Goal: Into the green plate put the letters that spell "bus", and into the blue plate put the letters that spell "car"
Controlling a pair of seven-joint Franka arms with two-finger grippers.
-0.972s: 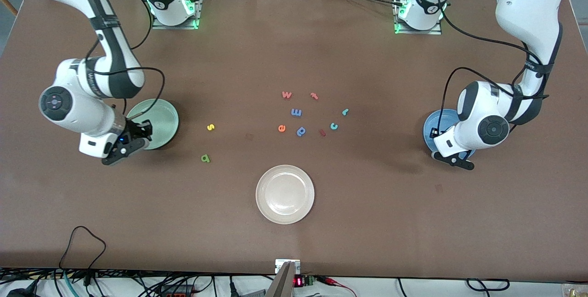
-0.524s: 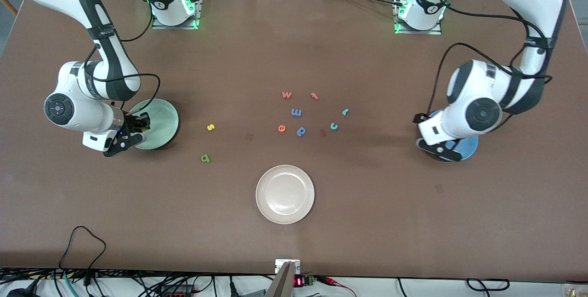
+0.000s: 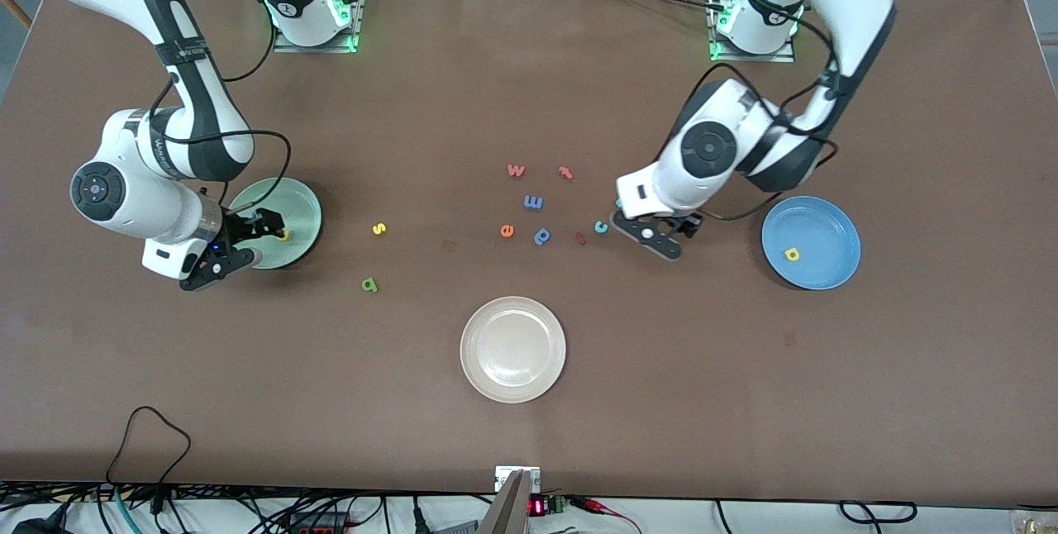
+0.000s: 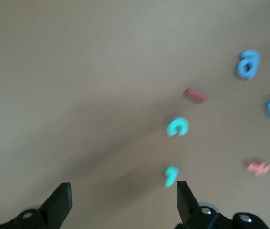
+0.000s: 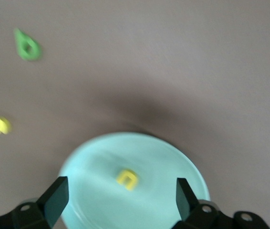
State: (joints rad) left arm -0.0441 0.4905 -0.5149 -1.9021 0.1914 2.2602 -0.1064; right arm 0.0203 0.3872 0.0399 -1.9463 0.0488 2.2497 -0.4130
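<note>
green plate (image 3: 304, 212): at R arm's end of worktop; yellow u (image 3: 283, 234) already in it, near the middle.
blue plate (image 3: 826, 224): at L arm's end; yellow round-bowled letter (image 3: 792, 254) lies in it.
right hand (image 3: 240, 246): over green plate's edge, fingers wide, holding nothing; wrist view shows the u between the open fingers, apart from both.
left hand (image 3: 661, 234): low over worktop just beside teal c (image 3: 602, 226), fingers wide, empty. Teal r (image 4: 171, 174) shows in wrist view near the finger on that side; in front view the arm hides it.
still loose: yellow s (image 3: 378, 228) and dark green letter (image 3: 369, 285) on bare worktop betw green plate and the letter cluster, green one nearer the front cam.
risk 1: c and r sit close together, small red piece (image 3: 580, 238) just beside c. Wide fingers could straddle two at once, or nudge one away while closing on the other.
risk 2: blue round-bowled letter (image 3: 542, 236) and orange e (image 3: 507, 230) lie near; wrong pick likely if L hand drifts toward cluster centre.
risk 3: letters look thin, flat foam; fingers may skid over one or flip it, I'd judge.
risk 4: R hand leaving could clip the plate rim and shift the plate w/ the u.
risk 5: cream plate (image 3: 512, 349) is nearest the cluster; wrong drop spot possible.
</note>
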